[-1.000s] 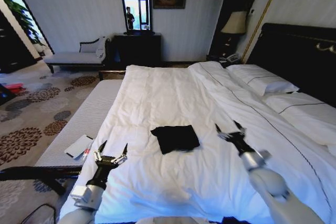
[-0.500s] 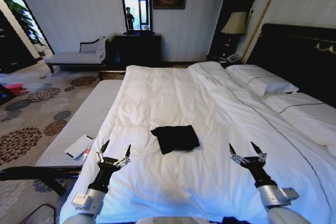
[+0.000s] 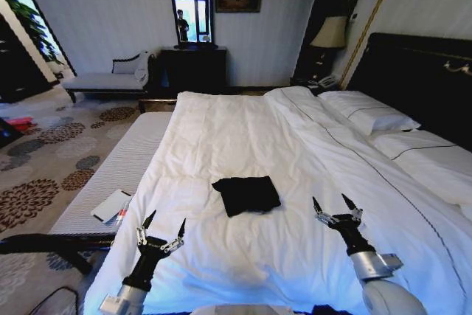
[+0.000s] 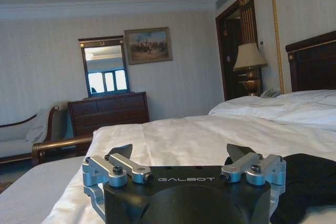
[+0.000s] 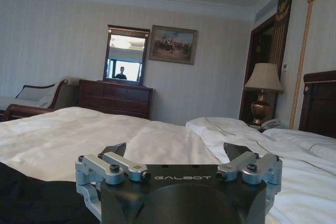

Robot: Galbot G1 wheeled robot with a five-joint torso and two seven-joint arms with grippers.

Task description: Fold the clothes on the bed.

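Note:
The clothes (image 3: 246,195), a black T-shirt folded into a small rectangle, lie on the white duvet of the bed (image 3: 243,130) near its middle. My left gripper (image 3: 166,220) hovers open and empty over the duvet, short of the shirt and to its left. To the shirt's right, my right gripper (image 3: 330,202) is also open with nothing in it. In the left wrist view the open gripper (image 4: 181,153) has the black shirt (image 4: 310,179) off to one side. The right wrist view puts the shirt (image 5: 31,198) beside that open gripper (image 5: 176,150).
White pillows (image 3: 369,116) lie against the dark headboard (image 3: 420,71) at the right. A pale striped bench (image 3: 110,175) runs along the bed's left side with a white flat item (image 3: 110,204) on it. A dark dresser (image 3: 193,68), chaise (image 3: 103,81) and lamp (image 3: 330,32) stand beyond.
My right gripper has drawn back from beside the shirt toward the near edge of the bed. The left gripper has sunk slightly nearer too. The shirt has not moved.

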